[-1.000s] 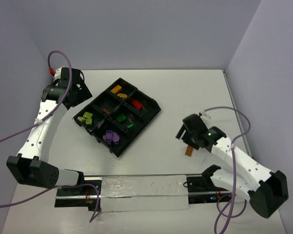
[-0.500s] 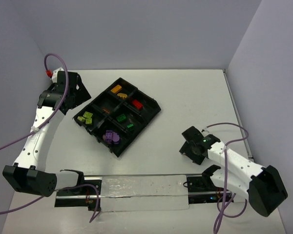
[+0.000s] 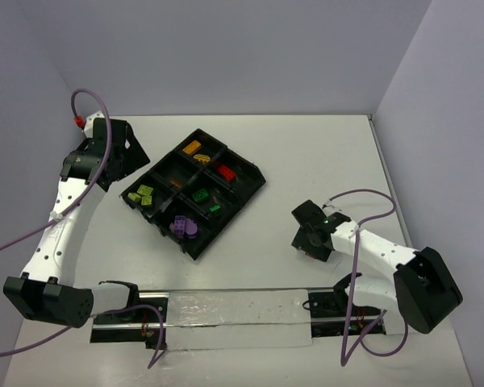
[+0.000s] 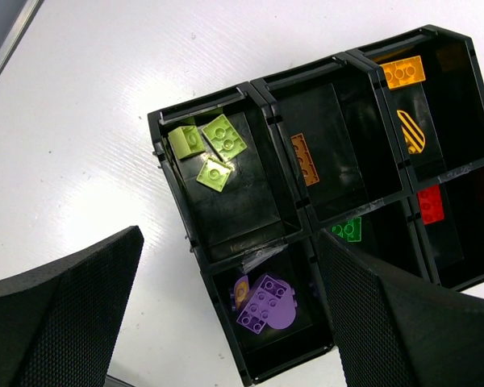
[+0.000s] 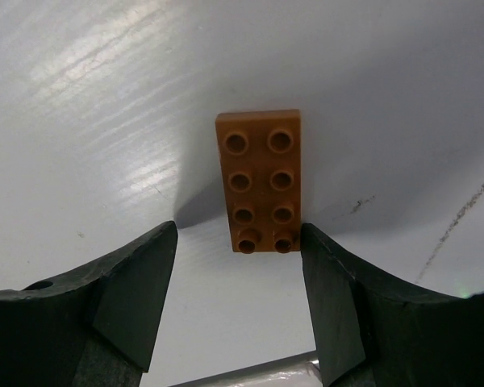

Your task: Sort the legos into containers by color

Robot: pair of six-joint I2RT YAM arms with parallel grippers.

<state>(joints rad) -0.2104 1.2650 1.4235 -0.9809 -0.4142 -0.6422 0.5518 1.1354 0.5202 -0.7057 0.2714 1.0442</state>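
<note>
1. Brown lego [image 5: 258, 181] is found flat on the table [image 5: 81, 121], well apart from the tray [image 3: 258, 184].
2. Its long axis is laid along the gap of the right gripper [image 5: 238, 242], spread wide and empty about its near end.

- The black tray [image 3: 234, 214] sits angled on the white table [image 3: 323, 153], left of centre.
- Its compartments hold lime bricks [image 3: 145, 194], purple pieces [image 3: 183, 226], green bricks [image 3: 200, 194], a red brick [image 3: 225, 172] and an orange-yellow brick [image 3: 193, 147].
- The left gripper [image 3: 119, 153] hangs just beside the tray's far-left edge.
- The right gripper [image 3: 309, 239] is down low at the table, well apart from the tray, to its right.
</note>
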